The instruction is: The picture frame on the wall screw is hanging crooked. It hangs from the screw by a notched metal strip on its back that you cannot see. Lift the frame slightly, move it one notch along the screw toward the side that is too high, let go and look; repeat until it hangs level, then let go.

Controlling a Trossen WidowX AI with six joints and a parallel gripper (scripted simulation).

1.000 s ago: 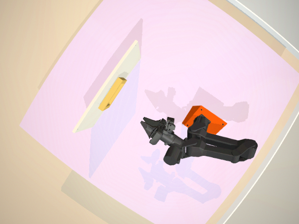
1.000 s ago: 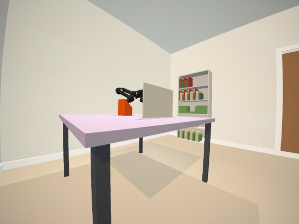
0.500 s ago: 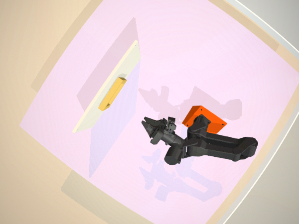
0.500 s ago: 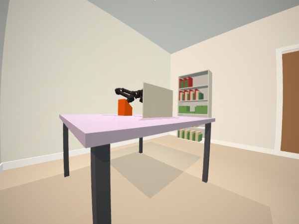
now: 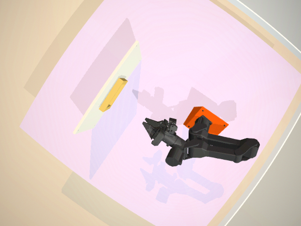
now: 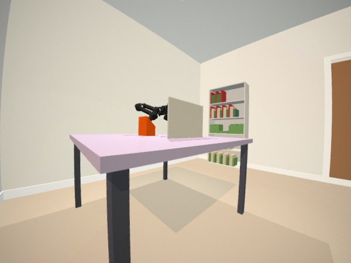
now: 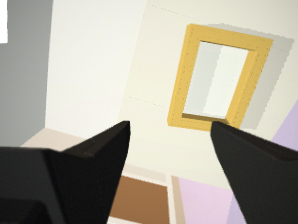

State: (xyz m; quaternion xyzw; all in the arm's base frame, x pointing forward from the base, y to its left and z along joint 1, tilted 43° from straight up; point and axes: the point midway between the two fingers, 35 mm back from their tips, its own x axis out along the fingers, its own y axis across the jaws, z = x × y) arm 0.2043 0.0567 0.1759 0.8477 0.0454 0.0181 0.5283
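The yellow picture frame (image 5: 114, 95) (image 7: 185, 75) hangs on the cream wall panel (image 5: 88, 124) (image 6: 185, 120) (image 7: 150, 75). In the wrist view, its upper and lower bars slope less than the panel's faint dotted lines and lower edge, so its right side seems a little high. The view is slanted, so the exact tilt is hard to judge. The screw and notched strip are hidden. My gripper (image 5: 144, 120) (image 7: 170, 127) is open and empty, standing well back from the panel and clear of the frame. Its fingers are hidden behind the panel in the exterior view.
The orange base block (image 5: 215, 121) (image 6: 146, 126) stands on the pink table (image 5: 175, 60) (image 6: 117, 146), with my arm (image 5: 218, 148) folded above it. The panel stands upright on the table across from the base. A bookshelf (image 6: 246, 111) stands in the room beyond the table.
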